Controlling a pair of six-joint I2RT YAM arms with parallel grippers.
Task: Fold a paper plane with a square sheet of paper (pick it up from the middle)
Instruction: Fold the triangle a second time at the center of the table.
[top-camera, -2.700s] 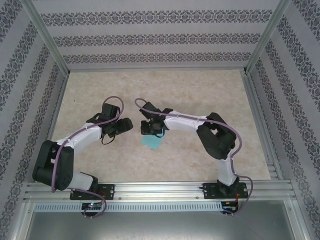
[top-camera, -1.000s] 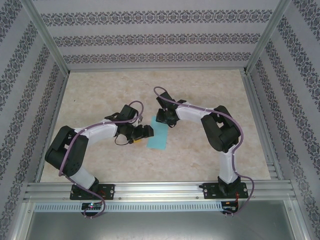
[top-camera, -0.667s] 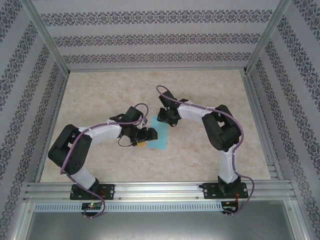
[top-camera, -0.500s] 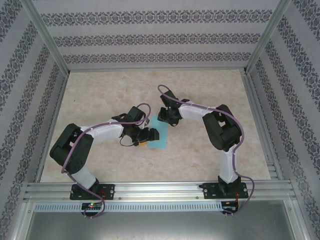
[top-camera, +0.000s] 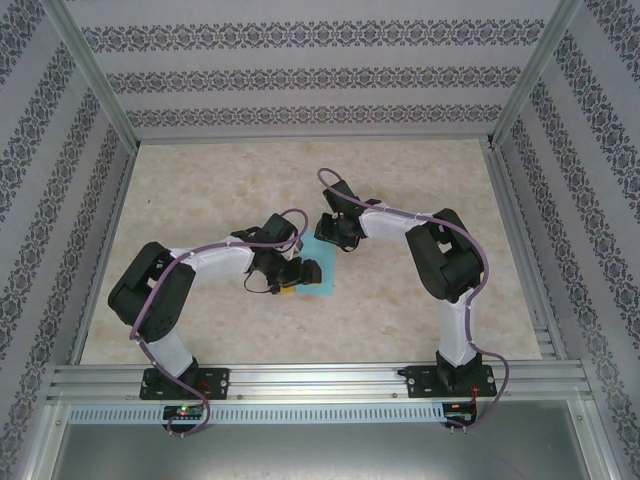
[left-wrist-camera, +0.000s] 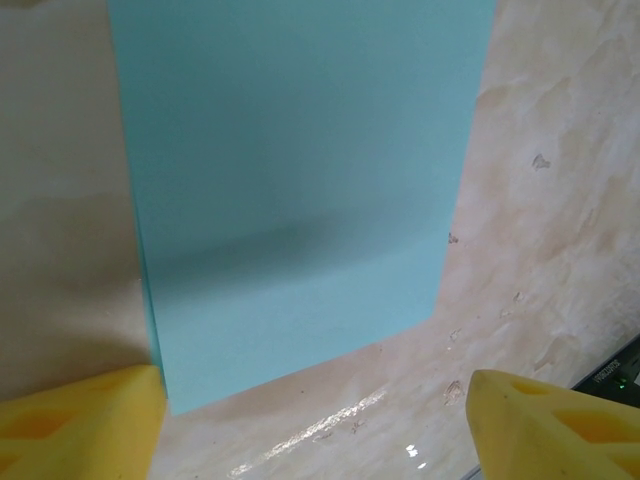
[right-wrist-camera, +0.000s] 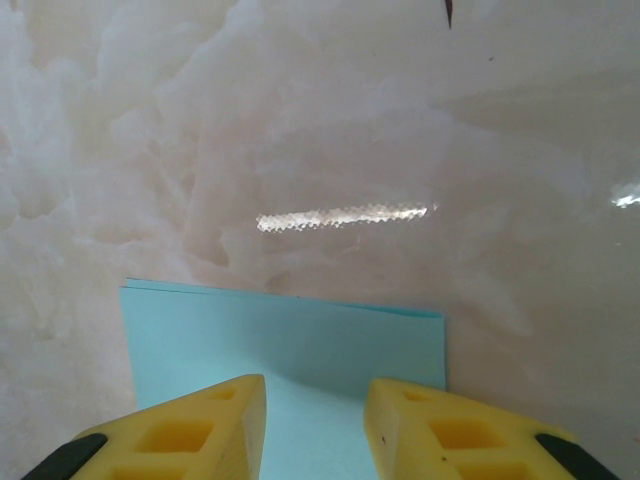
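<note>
The square sheet of paper (top-camera: 320, 278) is teal-blue and lies flat on the marble-look table as a rectangle. Two layers show along its far edge in the right wrist view (right-wrist-camera: 290, 340). A paper plane is out of view. My left gripper (top-camera: 301, 272) sits low at the sheet's left side. Its yellow fingers (left-wrist-camera: 75, 425) stand wide apart, open, straddling the near edge of the paper (left-wrist-camera: 300, 180) with nothing between them. My right gripper (top-camera: 331, 236) hovers over the sheet's far end. It is open by a narrow gap (right-wrist-camera: 315, 425), with the paper under the fingertips and nothing held.
The table (top-camera: 200, 180) is walled in by patterned panels and aluminium posts. An aluminium rail (top-camera: 320, 380) with both arm bases runs along the near edge. Purple cables loop off both wrists.
My left arm has reached further right, bringing its gripper onto the sheet's left side. The right gripper has crept slightly toward the far end and widened a little. The paper stays flat.
</note>
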